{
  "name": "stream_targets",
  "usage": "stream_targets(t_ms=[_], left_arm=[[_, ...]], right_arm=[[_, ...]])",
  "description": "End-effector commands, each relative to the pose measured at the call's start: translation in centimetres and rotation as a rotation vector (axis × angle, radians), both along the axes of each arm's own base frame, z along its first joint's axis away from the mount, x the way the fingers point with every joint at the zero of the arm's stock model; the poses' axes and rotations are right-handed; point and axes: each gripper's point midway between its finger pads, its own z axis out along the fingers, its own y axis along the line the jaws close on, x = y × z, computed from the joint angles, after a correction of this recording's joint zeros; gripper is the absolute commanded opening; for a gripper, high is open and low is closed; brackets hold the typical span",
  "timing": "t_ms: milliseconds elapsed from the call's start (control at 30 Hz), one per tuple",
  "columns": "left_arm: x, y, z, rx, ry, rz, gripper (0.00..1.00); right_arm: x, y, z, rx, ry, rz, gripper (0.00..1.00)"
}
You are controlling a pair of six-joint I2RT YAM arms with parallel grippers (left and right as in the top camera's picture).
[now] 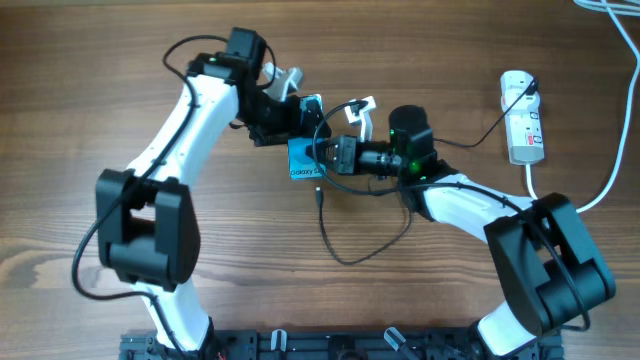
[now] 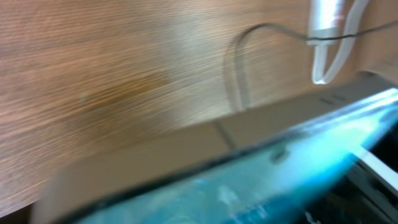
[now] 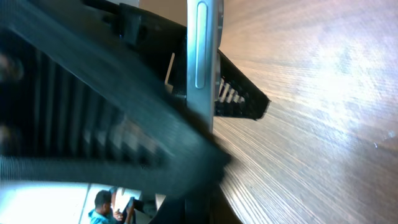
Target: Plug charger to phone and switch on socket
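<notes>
The phone (image 1: 303, 162), with a cyan screen and "Galaxy" text, is at mid-table. My left gripper (image 1: 300, 122) sits across its upper part and is wide open. The blurred screen fills the bottom of the left wrist view (image 2: 249, 186). My right gripper (image 1: 336, 157) is against the phone's right edge; its jaws are hidden. The right wrist view shows the phone's silver side (image 3: 202, 62) edge-on behind blurred black parts. The charger (image 1: 340, 255) loops over the table, and its plug tip (image 1: 318, 194) lies free just below the phone. The socket (image 1: 523, 120) lies at the far right.
A white lead (image 1: 600, 190) runs from the socket to the right edge. The charger's other end goes into the socket. The left wrist view shows the socket (image 2: 326, 18) and the charger (image 2: 239, 62) on the wood. The arm bases stand at the front edge.
</notes>
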Motion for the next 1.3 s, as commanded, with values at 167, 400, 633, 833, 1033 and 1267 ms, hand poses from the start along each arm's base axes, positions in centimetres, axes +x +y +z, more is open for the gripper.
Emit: stream_targets(t_ms=[167, 400, 633, 833, 1033, 1267], left_arm=[[-1.3, -2.0, 14.0, -0.508, -0.258, -0.139, 0.91], [-3.3, -2.4, 19.5, -0.644, -0.385, -0.227, 0.81], [-4.3, -3.3, 19.7, -0.649, -0.370, -0.253, 0.73], [-5.2, -4.6, 19.7, -0.657, -0.359, -0.290, 0.65], [-5.0, -4.6, 19.7, -0.655, -0.377, -0.293, 0.49], [-4.7, -4.7, 20.0, -0.659, -0.410, -0.303, 0.43]], right_arm=[[0.0, -0.7, 8.0, 0.248, -0.167, 0.100, 0.04], [0.6, -1.7, 11.9, 0.363, -0.222, 0.049, 0.04], [1.9, -2.9, 12.8, 0.395, -0.223, -0.021, 0.04], [1.8, -3.2, 14.4, 0.443, -0.269, -0.038, 0.04], [0.6, -2.8, 13.9, 0.420, -0.265, 0.040, 0.04], [-0.9, -2.5, 13.3, 0.394, -0.247, 0.130, 0.04]])
